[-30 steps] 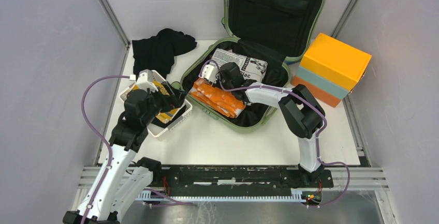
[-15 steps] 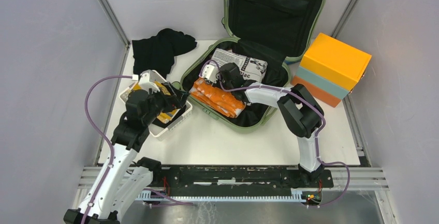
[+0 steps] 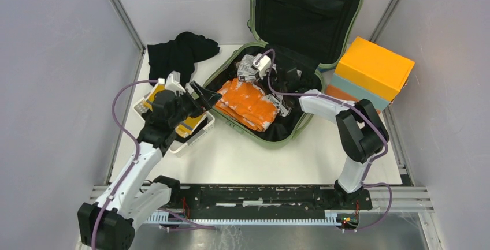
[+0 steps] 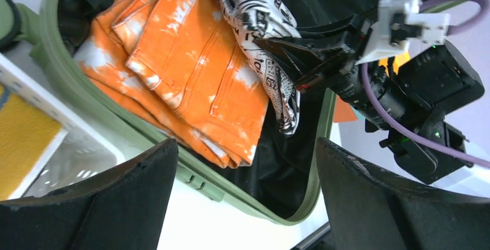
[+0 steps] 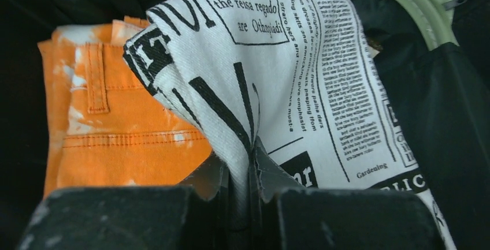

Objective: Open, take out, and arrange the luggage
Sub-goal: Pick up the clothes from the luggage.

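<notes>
Top external | box (image 3: 375,68) right of luggage (image 3: 306,13) | basket (image 3: 193,139) left | newsprint cloth (image 3: 247,70) pinched

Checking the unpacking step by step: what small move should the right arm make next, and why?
Probably raise the right end effector straight up a little: it is shut on a fold of the newspaper-print cloth, which hangs down beside the orange jeans inside the luggage. Lifting should free it from the shell.

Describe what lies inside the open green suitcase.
In the suitcase: a folded orange garment and a newsprint-patterned cloth, pinched by the right claw, over black lining. Anything beneath the clothes is covered.
</notes>
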Motion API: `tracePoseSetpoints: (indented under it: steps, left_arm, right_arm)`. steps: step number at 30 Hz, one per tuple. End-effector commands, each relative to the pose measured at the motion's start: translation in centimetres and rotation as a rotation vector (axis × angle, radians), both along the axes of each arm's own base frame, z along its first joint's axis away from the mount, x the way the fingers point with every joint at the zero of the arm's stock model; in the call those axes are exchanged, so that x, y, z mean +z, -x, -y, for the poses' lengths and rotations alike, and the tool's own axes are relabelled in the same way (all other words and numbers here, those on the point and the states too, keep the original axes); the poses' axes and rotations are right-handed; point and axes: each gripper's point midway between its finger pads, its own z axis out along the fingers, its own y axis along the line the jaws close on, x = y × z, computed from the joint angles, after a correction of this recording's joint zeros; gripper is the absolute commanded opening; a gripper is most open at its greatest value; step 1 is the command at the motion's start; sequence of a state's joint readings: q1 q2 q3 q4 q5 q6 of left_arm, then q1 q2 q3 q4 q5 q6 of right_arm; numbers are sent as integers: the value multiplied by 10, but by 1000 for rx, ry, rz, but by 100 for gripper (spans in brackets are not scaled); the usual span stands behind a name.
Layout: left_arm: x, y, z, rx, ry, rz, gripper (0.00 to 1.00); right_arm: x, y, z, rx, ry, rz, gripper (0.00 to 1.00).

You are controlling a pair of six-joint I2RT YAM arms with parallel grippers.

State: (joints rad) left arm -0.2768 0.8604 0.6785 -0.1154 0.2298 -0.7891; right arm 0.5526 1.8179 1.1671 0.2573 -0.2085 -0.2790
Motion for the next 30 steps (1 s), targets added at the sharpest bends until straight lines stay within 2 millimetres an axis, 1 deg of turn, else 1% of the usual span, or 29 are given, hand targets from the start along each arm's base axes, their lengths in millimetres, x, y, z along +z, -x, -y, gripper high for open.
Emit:
tracePoseSetpoints:
  steps: [1,4,5,7,10,13,16,23,27,30]
  left_arm:
    - [43,-22,18,-13,169,75,95]
    - [44,-38,27,-9,210,67,98]
    - [41,-45,31,-6,215,56,98]
    - [41,-56,40,-6,226,58,99]
    - [44,-70,55,-11,238,65,100]
    - [41,-82,69,-11,253,40,100]
    - [30,-92,81,12,276,-12,100]
    - [-7,-118,96,129,332,-207,100]
    - [-13,-130,106,158,355,-236,100]
    - [-27,-138,110,190,379,-284,100]
  right_arm:
    - [54,3,-1,29,-190,39,2]
    - [63,10,-3,50,-249,32,2]
    - [65,13,-3,54,-262,29,2]
    - [69,17,-4,62,-285,32,2]
    - [73,22,-5,71,-308,28,1]
    - [73,25,-4,73,-317,20,1]
    - [71,27,-4,76,-323,13,2]
    - [68,29,-5,79,-334,1,2]
    - [64,30,-6,82,-344,-12,1]
    - [63,31,-7,83,-348,-16,2]
